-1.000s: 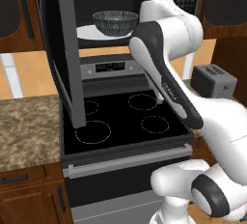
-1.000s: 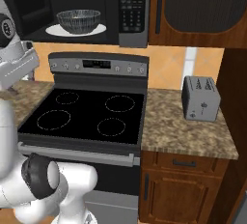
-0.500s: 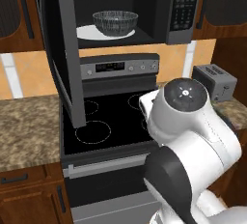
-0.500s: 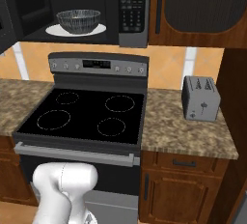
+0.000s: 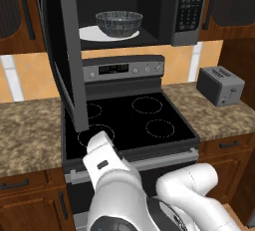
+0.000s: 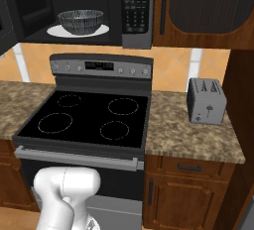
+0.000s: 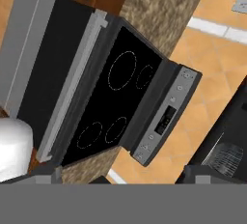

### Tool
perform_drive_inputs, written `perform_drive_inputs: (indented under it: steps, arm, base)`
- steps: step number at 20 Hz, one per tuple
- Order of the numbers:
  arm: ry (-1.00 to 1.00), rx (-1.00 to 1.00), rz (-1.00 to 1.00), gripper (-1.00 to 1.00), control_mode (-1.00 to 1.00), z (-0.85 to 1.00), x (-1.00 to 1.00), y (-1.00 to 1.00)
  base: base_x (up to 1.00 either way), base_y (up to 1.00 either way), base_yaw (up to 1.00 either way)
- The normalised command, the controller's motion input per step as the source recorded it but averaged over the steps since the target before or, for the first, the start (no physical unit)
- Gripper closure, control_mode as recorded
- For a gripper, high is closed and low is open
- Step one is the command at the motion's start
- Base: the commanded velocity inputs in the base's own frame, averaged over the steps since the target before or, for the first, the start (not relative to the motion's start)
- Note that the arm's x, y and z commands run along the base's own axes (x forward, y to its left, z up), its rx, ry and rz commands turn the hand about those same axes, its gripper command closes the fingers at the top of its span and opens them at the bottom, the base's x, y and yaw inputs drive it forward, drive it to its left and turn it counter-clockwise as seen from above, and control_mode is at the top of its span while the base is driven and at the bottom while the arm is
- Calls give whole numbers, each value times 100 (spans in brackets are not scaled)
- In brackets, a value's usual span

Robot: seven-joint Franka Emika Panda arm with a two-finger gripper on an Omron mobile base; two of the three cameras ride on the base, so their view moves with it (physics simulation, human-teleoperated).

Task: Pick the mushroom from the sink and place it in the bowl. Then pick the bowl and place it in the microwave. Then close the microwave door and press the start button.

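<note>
- The round dark grey glassy bowl (image 5: pixel 118 23) is seated inside the black over-range microwave (image 5: pixel 191 7); its dark-glass door (image 5: pixel 68 56) hangs open.
- The door could be missed or clipped; the gripper is spread wide, empty.

Mottled dark grey bowl (image 5: pixel 118 23)

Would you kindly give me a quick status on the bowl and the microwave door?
Fingers open, holding nothing. Bowl on white plate inside microwave. Microwave door wide open, hanging over the stove; not yet closed.
</note>
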Motion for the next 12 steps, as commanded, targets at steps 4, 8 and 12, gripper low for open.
perform_drive_inputs:
  steps: [4, 8, 12]
  arm:
    - [-22, -6, -3, -100, -100, 10, 38, 100]
    - [-13, -4, -8, -100, -100, 5, 64, 100]
    - [-1, 0, -19, -100, -100, 0, 100, 94]
  base:
    - [0, 0, 0]
    - [0, 0, 0]
    - [0, 0, 0]
